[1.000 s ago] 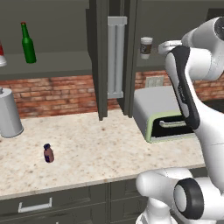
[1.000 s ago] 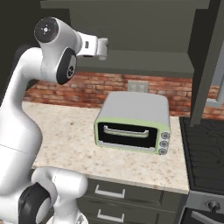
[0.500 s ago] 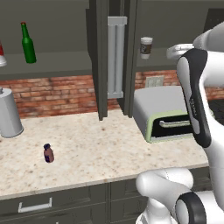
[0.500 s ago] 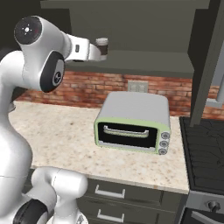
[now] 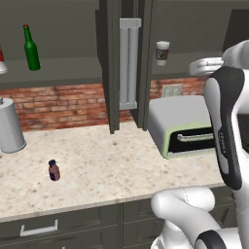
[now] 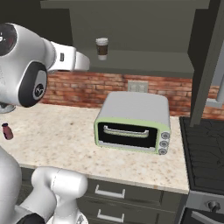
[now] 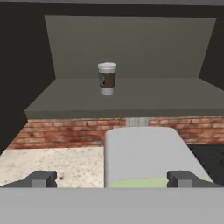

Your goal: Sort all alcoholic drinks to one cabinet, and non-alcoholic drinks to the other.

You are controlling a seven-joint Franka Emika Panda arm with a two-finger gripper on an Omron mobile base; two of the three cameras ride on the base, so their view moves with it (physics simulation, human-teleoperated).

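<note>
We see the gripper (image 7: pixel 112 178) with its jaws spread wide and nothing between them, and the coffee cup (image 7: pixel 106 78) stands upright on the cabinet shelf (image 7: pixel 131 103), well ahead of the jaws and above them. Below the jaws sits the toaster oven (image 7: pixel 144 155), while the small purple bottle (image 5: pixel 54 170) and green bottle (image 5: pixel 31 48) stand far off to their left

Right cabinet shelf (image 7: pixel 175 103) carries one coffee cup (image 7: pixel 107 78), upright. Left cabinet shelf (image 5: pixel 63 73) carries a green bottle (image 5: pixel 31 48), upright. The speckled countertop (image 5: pixel 112 165) bears a purple bottle (image 5: pixel 54 170), a grey canister (image 5: pixel 9 125) and a toaster oven (image 6: pixel 133 120).
</note>
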